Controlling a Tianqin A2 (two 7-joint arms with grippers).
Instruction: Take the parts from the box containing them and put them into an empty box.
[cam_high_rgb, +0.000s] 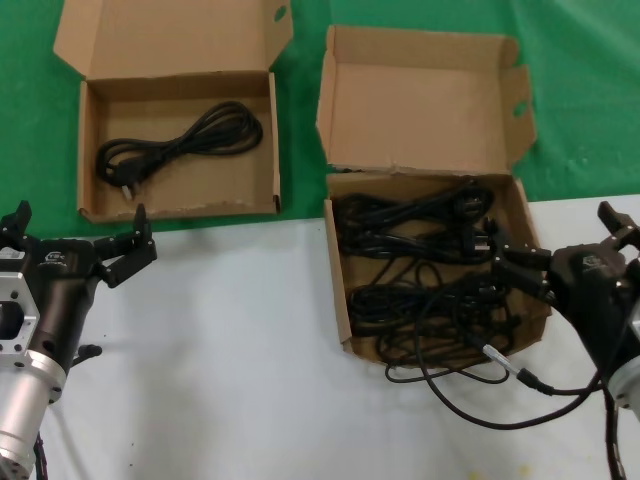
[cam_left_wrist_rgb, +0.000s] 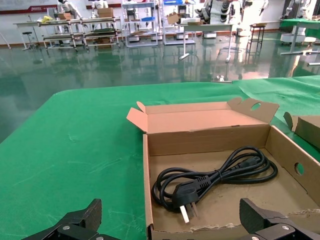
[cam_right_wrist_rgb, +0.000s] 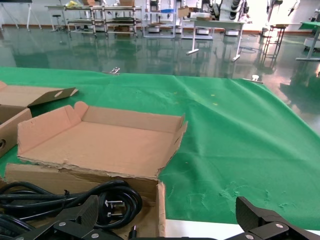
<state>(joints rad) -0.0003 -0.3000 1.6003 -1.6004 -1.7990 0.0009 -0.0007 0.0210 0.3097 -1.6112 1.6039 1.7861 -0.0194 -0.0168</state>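
Note:
The winged-lid box (cam_high_rgb: 337, 280) at the right holds several looped black cords (cam_high_rgb: 420, 215). They also show in the right wrist view (cam_right_wrist_rgb: 115, 197). The wide box with the flat lid (cam_high_rgb: 85, 150) at the back left holds one looped cord (cam_high_rgb: 180, 140), whose plug shows in the left wrist view (cam_left_wrist_rgb: 192, 192). My right gripper (cam_high_rgb: 565, 240) is open and empty at the winged box's right wall, one finger (cam_high_rgb: 515, 258) over the cords. My left gripper (cam_high_rgb: 80, 228) is open and empty just in front of the wide box; the left wrist view shows that box (cam_left_wrist_rgb: 210, 140) ahead of it.
A black lead with a silver connector (cam_high_rgb: 497, 352) trails out over the winged box's torn front wall onto the white table (cam_high_rgb: 220, 350). Green cloth (cam_high_rgb: 590, 90) covers the back. The two boxes stand side by side with a narrow gap between them.

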